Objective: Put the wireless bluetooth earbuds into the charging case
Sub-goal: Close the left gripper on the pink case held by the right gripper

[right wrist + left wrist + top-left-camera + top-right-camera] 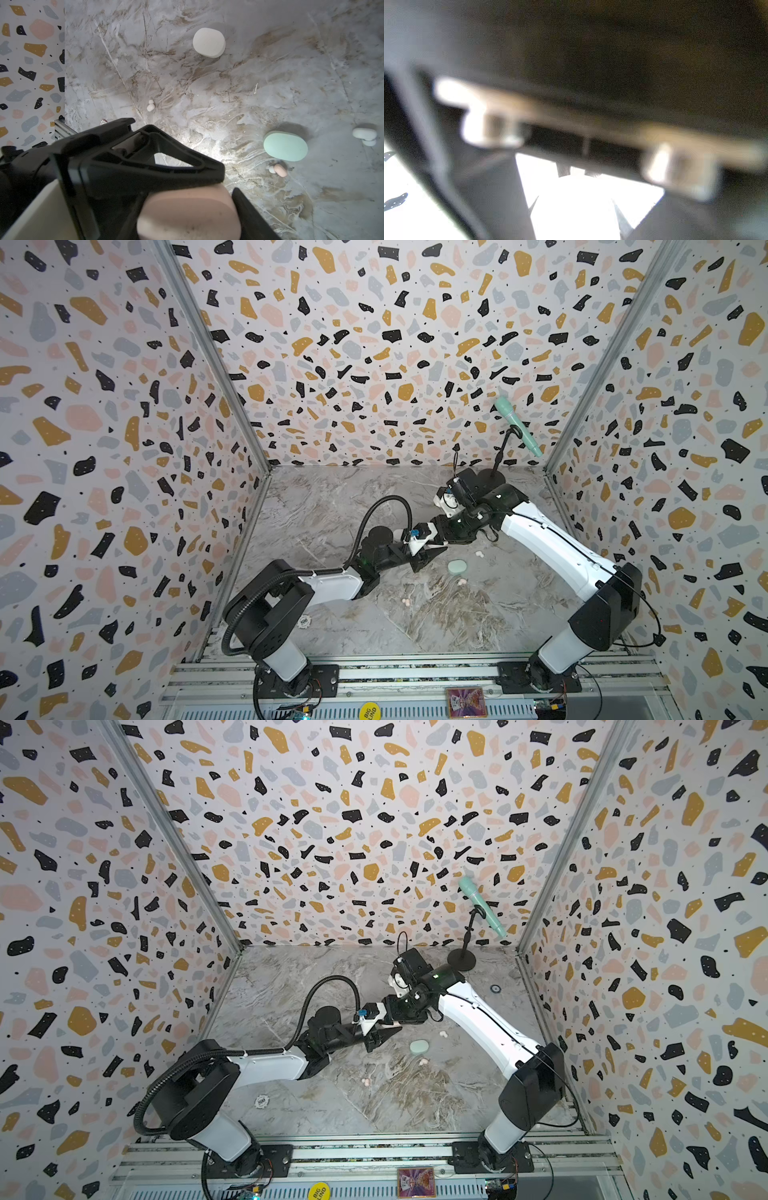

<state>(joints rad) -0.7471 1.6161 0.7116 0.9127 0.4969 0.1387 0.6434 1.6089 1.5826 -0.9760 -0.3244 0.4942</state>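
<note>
My right gripper (pixel 191 199) is clamped on the pink charging case (pixel 187 218), raised above the marble tabletop (pixel 316 506) near mid-table. My left gripper (pixel 217 173) has its jaws partly open, with the tip touching the case's upper edge. I cannot tell whether it pinches anything, and its wrist camera gives only dark blur. The two grippers crowd together, so there is little slack between them.

Below them the mint case (pixel 285 146) lies closed, with a pink earbud (pixel 279 170) just beside it. A white earbud (pixel 364 136) lies near, close to that picture's border. A paler earbud (pixel 150 106) lies apart, toward the front. The white case (pixel 208 42) sits well clear of everything, but I cannot pick it out in the top views, where the arms cover mid-table.

The left half of the tabletop is open apart from a poker chip (pixel 304 621) by the left arm's base. A microphone stand (pixel 461 960) occupies the back right corner, close behind my right wrist.
</note>
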